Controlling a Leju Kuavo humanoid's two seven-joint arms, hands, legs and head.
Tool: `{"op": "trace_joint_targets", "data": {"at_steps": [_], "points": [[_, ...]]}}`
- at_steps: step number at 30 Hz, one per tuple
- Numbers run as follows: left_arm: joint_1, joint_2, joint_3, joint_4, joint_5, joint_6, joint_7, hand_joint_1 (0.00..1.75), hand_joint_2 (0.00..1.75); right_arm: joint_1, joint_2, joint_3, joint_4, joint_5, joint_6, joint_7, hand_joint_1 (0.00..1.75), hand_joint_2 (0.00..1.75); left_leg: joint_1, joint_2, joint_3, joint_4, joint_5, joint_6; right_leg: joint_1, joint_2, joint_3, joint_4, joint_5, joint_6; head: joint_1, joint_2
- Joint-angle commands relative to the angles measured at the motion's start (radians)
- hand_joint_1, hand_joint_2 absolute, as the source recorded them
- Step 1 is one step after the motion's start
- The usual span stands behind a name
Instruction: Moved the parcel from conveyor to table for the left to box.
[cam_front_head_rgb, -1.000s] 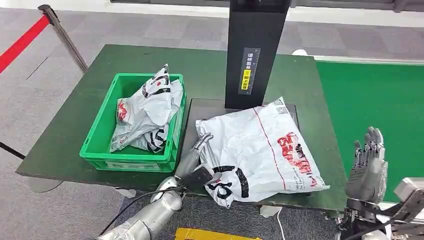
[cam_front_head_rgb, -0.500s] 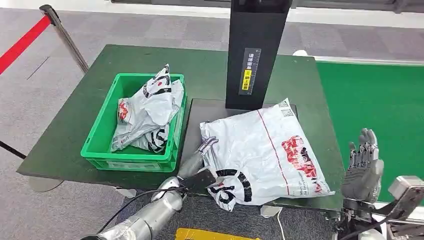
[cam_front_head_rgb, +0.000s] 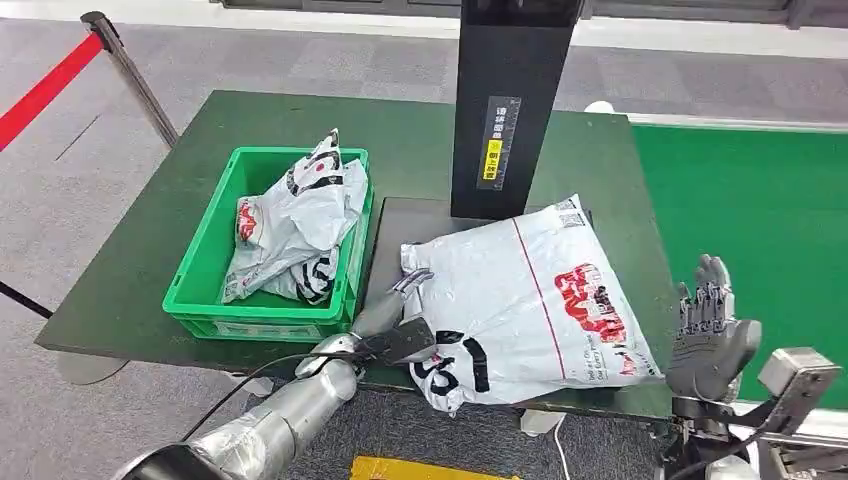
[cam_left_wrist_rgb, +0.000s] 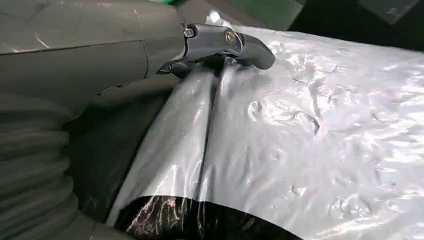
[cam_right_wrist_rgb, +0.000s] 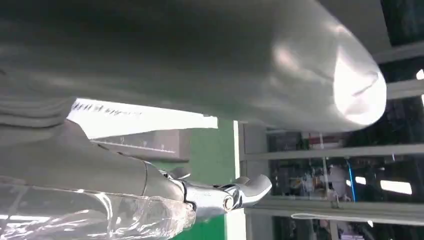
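Observation:
A large white parcel (cam_front_head_rgb: 530, 300) with red and black print lies on the dark mat (cam_front_head_rgb: 395, 225) of the green table (cam_front_head_rgb: 150, 240), its near edge hanging over the table's front. My left hand (cam_front_head_rgb: 393, 320) is at the parcel's left edge and pinches a fold of the plastic. In the left wrist view the thumb (cam_left_wrist_rgb: 235, 42) lies on top of the crumpled parcel (cam_left_wrist_rgb: 310, 140). My right hand (cam_front_head_rgb: 710, 335) is raised past the table's right front corner, fingers spread and pointing up, holding nothing. It also appears in the right wrist view (cam_right_wrist_rgb: 210, 75).
A green crate (cam_front_head_rgb: 200, 290) with several white parcels stands left of the mat. A black scanner post (cam_front_head_rgb: 510, 100) rises behind the parcel. The green conveyor (cam_front_head_rgb: 760, 210) runs on the right. A red barrier belt (cam_front_head_rgb: 45, 85) and its post stand at far left.
My right hand has barely moved. The left forearm has swung outward, and the parcel has shifted slightly on the mat.

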Motion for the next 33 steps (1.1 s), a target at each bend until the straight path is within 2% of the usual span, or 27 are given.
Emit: {"op": "trace_joint_targets", "data": {"at_steps": [1,4,5,6,7,33], "points": [[-0.04,0.057,-0.042,0.095,-0.015,0.013,0.057,0.0,1.75,-0.035,0.018,0.053,0.054,0.008,0.007,0.004,0.0,0.0,0.001,0.003,0.001,-0.001,0.0,0.0,0.001,0.003,0.0,-0.001,0.001,-0.001,0.0,0.0],[-0.042,0.065,-0.01,0.101,0.004,0.003,0.072,0.03,1.75,-0.034,0.019,0.061,0.058,0.012,0.011,0.004,0.0,0.0,0.001,0.005,0.003,-0.002,0.0,0.0,0.001,0.005,0.002,-0.003,0.002,-0.001,0.0,0.0],[-0.042,0.068,-0.002,0.104,0.008,0.003,0.082,0.31,1.75,-0.033,0.015,0.065,0.058,0.016,0.012,0.003,0.0,0.0,0.001,0.005,0.003,-0.002,0.0,0.0,0.001,0.005,0.002,-0.002,0.002,-0.001,0.0,0.0],[-0.042,0.072,-0.001,0.106,0.008,0.002,0.087,1.69,1.75,-0.032,0.014,0.066,0.058,0.016,0.012,0.003,0.0,0.0,0.001,0.005,0.004,-0.001,0.0,0.0,0.001,0.004,0.003,-0.001,0.001,-0.001,0.0,0.0],[-0.042,0.072,0.008,0.108,0.015,-0.002,0.091,1.75,1.75,-0.032,0.013,0.068,0.056,0.016,0.013,0.003,0.0,0.0,0.001,0.006,0.004,-0.002,0.0,-0.001,0.001,0.005,0.003,-0.002,0.002,-0.001,0.0,0.0],[-0.031,0.056,0.031,0.109,0.016,0.006,0.088,1.75,1.75,-0.035,0.009,0.067,0.056,0.007,0.008,0.007,0.0,0.0,0.0,0.005,0.01,-0.003,-0.001,-0.001,0.001,0.004,0.008,-0.002,0.001,-0.001,0.0,0.0]]}}
